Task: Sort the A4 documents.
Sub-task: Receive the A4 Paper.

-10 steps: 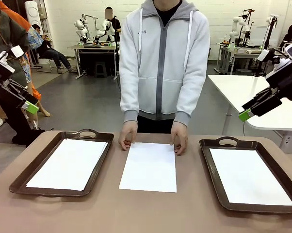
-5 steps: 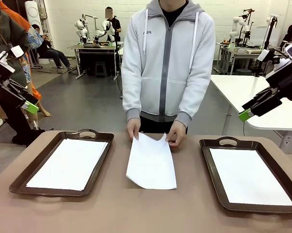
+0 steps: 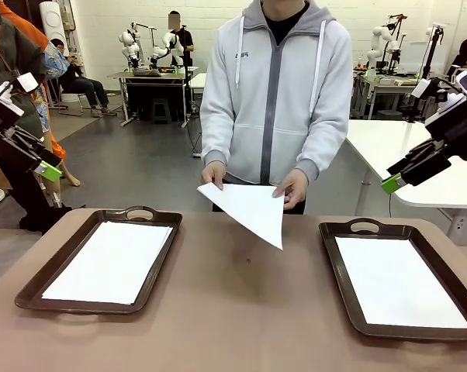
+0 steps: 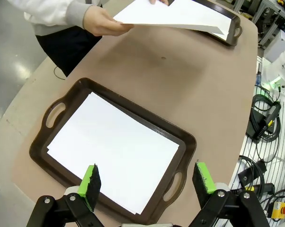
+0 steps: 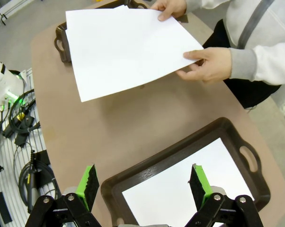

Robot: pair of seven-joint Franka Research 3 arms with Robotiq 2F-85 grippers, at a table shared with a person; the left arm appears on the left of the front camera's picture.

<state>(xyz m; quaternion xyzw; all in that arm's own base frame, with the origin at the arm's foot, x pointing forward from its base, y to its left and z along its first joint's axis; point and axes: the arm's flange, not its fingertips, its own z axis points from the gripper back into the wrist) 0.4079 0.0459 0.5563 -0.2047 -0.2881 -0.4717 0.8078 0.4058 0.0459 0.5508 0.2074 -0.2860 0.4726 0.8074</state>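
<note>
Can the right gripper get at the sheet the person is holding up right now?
Probably yes. The right gripper is open and hangs above the table's right side; the sheet is held in the air mid-table with its near corner free, nothing between them.

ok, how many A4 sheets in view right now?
At least 4 visible: at least two sheets in the left tray, one sheet in the right tray, one sheet held above the table by the person's hands. Stacked sheets underneath could be hidden.
</note>
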